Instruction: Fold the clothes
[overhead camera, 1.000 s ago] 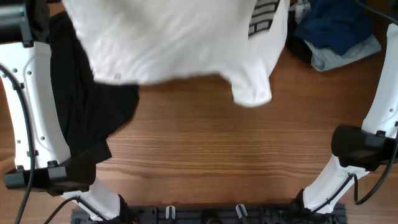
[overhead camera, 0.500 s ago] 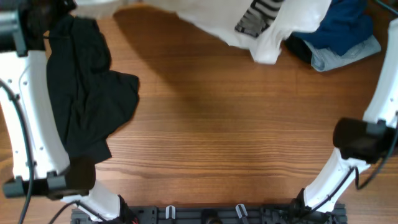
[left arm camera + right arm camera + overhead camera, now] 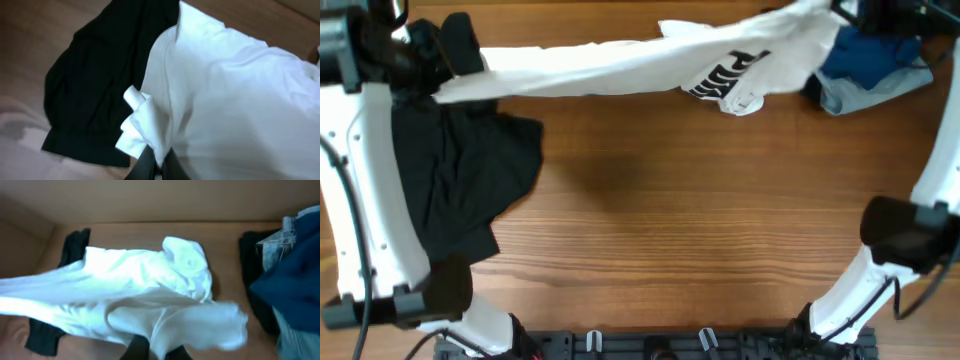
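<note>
The left jaws are clamped on a bunched edge of the shirt (image 3: 620, 62), above a black garment (image 3: 460, 180) that lies on the counter (image 3: 670, 230). The shirt is stretched in a long band over the far side (black stripe print showing near its right part) to the right jaws, also clamped on it, near a blue pile (image 3: 870, 50).

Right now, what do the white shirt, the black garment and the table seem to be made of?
White shirt: soft matte knit, probably cotton; it wrinkles and sags where stretched.
Black garment: thin matte cloth in loose folds; fibre unclear.
Table: wood or wood-look laminate, brown grain lines, slight sheen.
</note>
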{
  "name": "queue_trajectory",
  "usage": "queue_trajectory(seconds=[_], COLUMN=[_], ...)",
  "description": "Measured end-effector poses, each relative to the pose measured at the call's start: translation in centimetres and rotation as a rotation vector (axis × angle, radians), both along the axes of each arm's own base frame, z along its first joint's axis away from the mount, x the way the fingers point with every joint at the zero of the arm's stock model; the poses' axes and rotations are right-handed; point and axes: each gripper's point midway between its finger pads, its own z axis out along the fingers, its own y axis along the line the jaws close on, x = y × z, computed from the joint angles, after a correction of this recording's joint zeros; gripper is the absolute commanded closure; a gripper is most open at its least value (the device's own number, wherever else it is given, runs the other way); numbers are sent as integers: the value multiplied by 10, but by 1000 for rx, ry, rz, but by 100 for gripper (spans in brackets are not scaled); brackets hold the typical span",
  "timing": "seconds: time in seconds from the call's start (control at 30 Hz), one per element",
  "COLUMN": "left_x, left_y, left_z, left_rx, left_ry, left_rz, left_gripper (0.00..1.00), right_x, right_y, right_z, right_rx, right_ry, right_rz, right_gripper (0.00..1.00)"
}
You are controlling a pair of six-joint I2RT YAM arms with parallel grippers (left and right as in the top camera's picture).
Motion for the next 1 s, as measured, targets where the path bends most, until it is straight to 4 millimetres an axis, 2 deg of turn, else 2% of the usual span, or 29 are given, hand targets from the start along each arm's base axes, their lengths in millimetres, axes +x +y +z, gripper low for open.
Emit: queue_trajectory(seconds=[0.03, 0.07, 0.1, 0.2, 0.27, 0.4, 0.47, 0.53, 0.67, 0.77, 0.83, 0.9, 1.0], left_x=[-18, -24, -28, -38, -47, -68, -82, -97, -132, -156, -168, -177, -184], left_y=[-2, -2, -4, -9, -11, -12, -11, -11, -16, -21, -23, -24, -26], left_z=[12, 18, 24, 22, 9, -36, -57, -68, -70, -71, -75, -83, -94], left_rx=[2, 2, -5, -26, -38, -55, -57, -62, -79, -94, -100, -104, -112], left_ry=[-12, -30, -51, -44, 2, 159, 234, 276, 255, 231, 231, 248, 285], left_rz=[7, 9, 12, 8, 8, 45, 74, 98, 150, 163, 165, 169, 172], left_gripper=[96, 96, 96, 96, 96, 96, 96, 96, 96, 96, 96, 96, 96], right_x=[-26, -33, -53, -66, -78, -99, -117, -134, -183, -219, -236, -249, -258], right_y=[6, 7, 10, 9, 9, 6, 2, -1, -8, -13, -14, -15, -16], right_z=[18, 23, 31, 27, 7, -41, -59, -63, -49, -56, -72, -99, -135], right_rx=[-19, -30, -42, -83, -96, -113, -137, -162, -217, -236, -240, -244, -244], right_ry=[-5, -11, 6, 41, 122, 297, 374, 399, 341, 332, 369, 449, 561], right_rz=[7, 13, 2, -22, -36, -57, -91, -135, -310, -437, -486, -518, -533], right_gripper=[96, 96, 96, 96, 96, 96, 96, 96, 96, 96, 96, 96, 95])
